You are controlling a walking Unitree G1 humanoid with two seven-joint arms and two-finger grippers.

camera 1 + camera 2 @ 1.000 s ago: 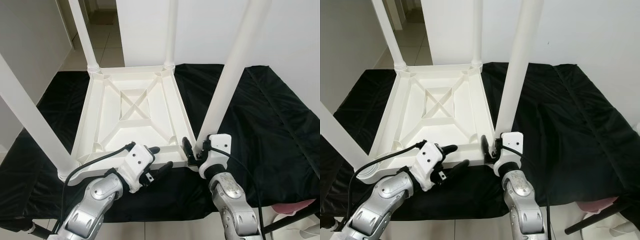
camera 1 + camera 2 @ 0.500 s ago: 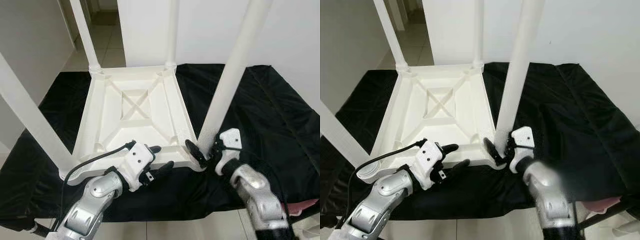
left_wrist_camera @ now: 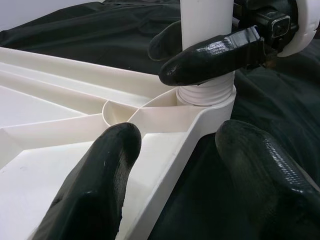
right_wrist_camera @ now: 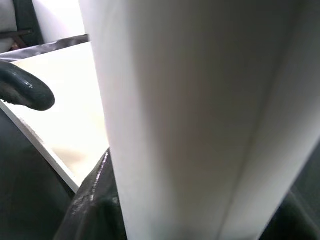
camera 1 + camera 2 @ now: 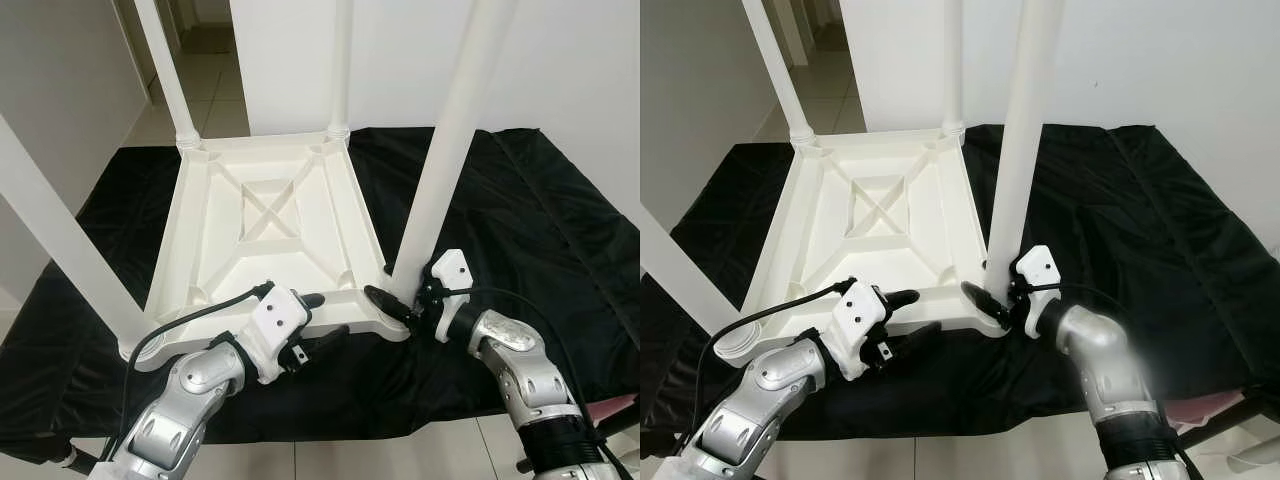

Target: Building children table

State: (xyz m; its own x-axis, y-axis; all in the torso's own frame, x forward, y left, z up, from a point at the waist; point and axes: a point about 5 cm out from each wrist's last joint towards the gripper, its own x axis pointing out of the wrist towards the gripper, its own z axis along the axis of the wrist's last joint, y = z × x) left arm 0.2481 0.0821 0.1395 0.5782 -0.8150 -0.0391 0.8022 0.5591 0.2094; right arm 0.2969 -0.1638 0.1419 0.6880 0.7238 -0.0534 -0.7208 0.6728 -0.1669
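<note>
Upturned table [image 5: 265, 225] lies on cloth [image 5: 520, 230], legs up.

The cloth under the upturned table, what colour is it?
Plain black cloth, clearest in the left eye view.

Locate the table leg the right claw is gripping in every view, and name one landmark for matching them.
Left eye: table leg, right of centre.
Right eye: near centre.
Left wrist: top, its base in the corner socket.
Right wrist: broad, close up.
Shared landmark: right claw at the leg's base.
</note>
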